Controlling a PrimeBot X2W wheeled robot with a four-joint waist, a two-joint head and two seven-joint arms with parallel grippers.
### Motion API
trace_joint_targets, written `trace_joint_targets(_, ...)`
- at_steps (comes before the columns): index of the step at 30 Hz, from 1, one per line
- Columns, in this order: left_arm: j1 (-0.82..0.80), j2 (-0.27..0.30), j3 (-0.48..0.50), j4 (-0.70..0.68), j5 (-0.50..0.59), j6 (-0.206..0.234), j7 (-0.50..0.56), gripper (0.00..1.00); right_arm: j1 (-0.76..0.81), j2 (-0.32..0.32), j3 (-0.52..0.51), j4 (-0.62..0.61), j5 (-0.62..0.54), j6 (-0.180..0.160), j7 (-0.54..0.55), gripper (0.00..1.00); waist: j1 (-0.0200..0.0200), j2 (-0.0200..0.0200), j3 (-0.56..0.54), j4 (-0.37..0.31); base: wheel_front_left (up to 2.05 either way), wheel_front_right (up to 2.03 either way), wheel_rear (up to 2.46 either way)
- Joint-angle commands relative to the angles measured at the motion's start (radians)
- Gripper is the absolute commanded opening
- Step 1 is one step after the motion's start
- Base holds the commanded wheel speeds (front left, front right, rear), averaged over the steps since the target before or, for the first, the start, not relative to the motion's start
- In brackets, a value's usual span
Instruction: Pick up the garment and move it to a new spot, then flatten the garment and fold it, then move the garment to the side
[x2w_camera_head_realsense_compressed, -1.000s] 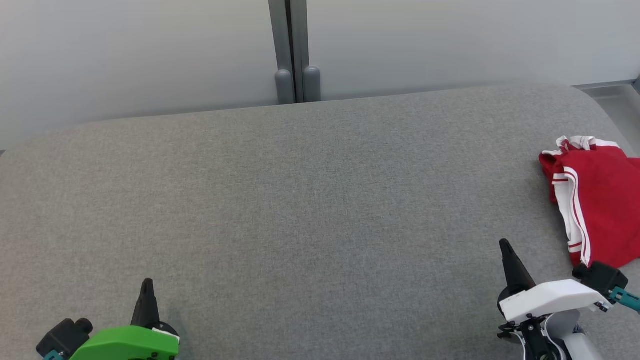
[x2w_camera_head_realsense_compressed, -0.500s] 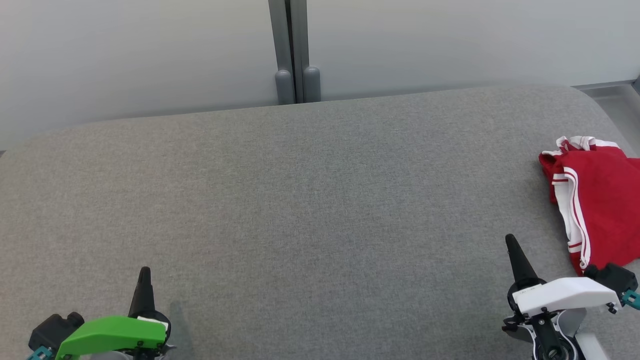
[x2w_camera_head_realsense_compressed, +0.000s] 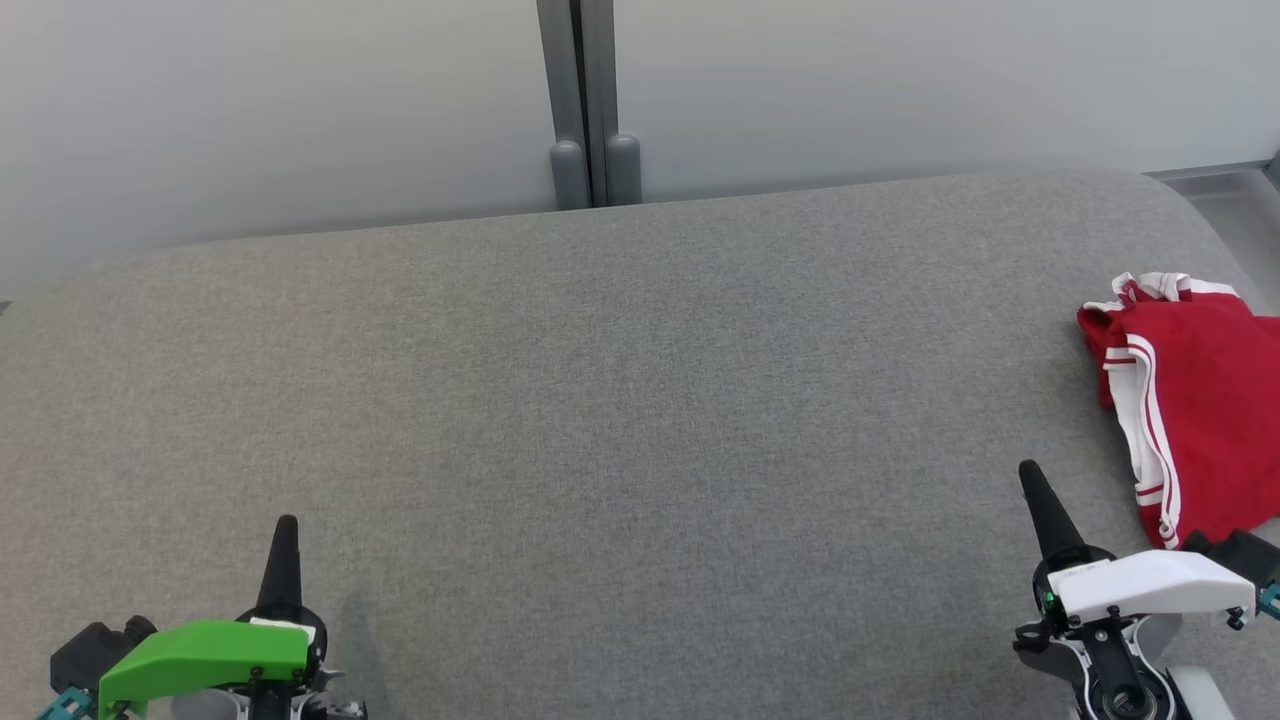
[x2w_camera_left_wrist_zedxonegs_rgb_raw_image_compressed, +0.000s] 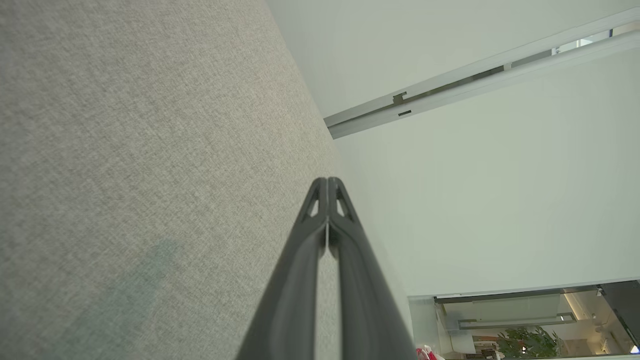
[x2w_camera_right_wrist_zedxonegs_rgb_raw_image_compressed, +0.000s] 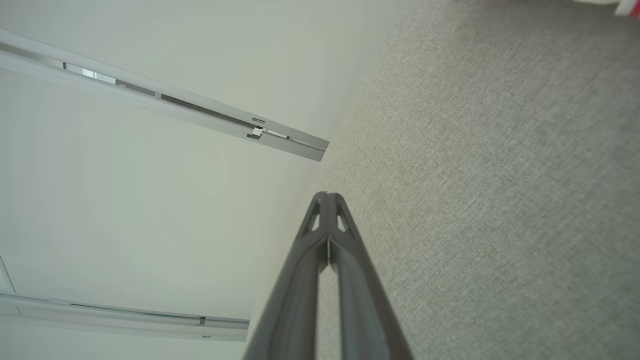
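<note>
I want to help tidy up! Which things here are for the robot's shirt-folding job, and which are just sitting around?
For the job: red garment, left gripper, right gripper (both shut, holding nothing).
Just around: grey table, grey post, pale wall.

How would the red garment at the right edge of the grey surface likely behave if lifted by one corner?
The red garment would probably go limp and unfold, since it lies in soft creased layers. Pushed, it would likely bunch rather than slide on the textured grey surface.
</note>
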Motion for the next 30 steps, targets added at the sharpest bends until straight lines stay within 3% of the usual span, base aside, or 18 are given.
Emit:
trace_joint_targets(1,-0.021,0.007,0.007,-0.009,-0.024,-0.005,0.007,0.0,0.001,-0.005,-0.006,-0.015,0.026,-0.001,0.008,0.0,0.0,0.0,0.0,0.0,0.0,0.0,0.0)
trace_joint_targets(30,-0.051,0.009,0.035,-0.023,-0.254,-0.027,0.069,0.0,0.01,-0.008,-0.035,-0.057,0.261,-0.001,0.071,0.0,0.0,0.0,-0.002,0.0,0.0,0.0,0.0)
